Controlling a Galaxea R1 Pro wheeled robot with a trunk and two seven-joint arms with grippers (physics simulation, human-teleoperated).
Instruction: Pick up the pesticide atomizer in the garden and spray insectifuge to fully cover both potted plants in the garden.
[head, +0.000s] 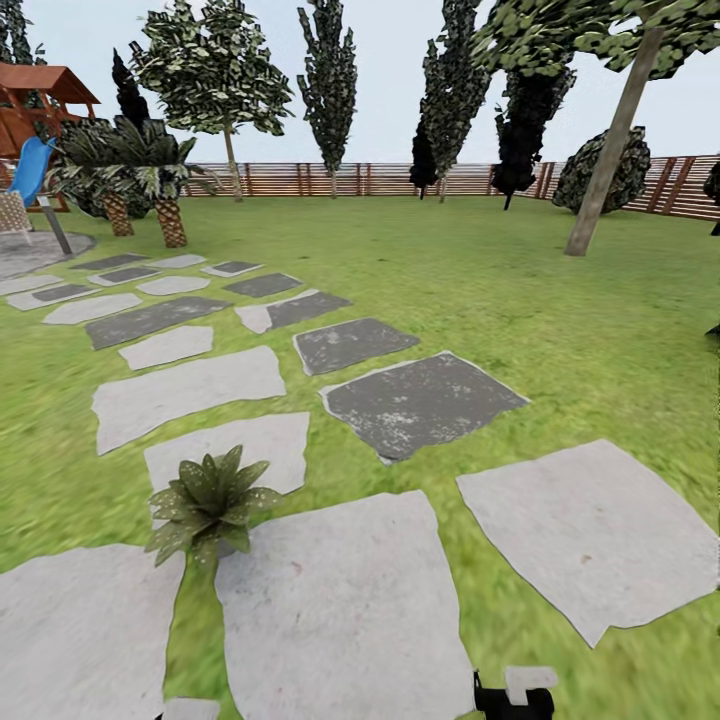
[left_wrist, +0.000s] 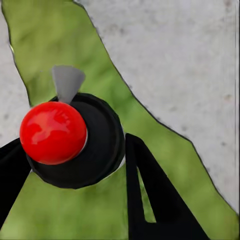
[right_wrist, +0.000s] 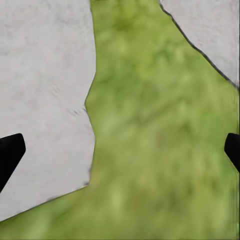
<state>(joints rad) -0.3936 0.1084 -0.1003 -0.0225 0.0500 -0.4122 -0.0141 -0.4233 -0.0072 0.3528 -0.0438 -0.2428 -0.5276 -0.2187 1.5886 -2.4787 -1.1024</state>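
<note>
A red-roofed wooden play set (head: 40, 95) with a blue slide (head: 30, 170) stood at the upper left of the frame. Two short palms with scaly trunks (head: 150, 180) grew just beside it. A leaning grey tree trunk (head: 610, 150) rose at upper right, and tall dark cypress-like trees (head: 330, 80) lined the background.

playset (head: 35, 110) cut off (frame edge), pot hidden

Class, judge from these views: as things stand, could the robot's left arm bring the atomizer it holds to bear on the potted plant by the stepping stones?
Probably yes. The left gripper holds the atomizer, and the potted plant stands close ahead on the left with only grass and stepping stones between.
</note>
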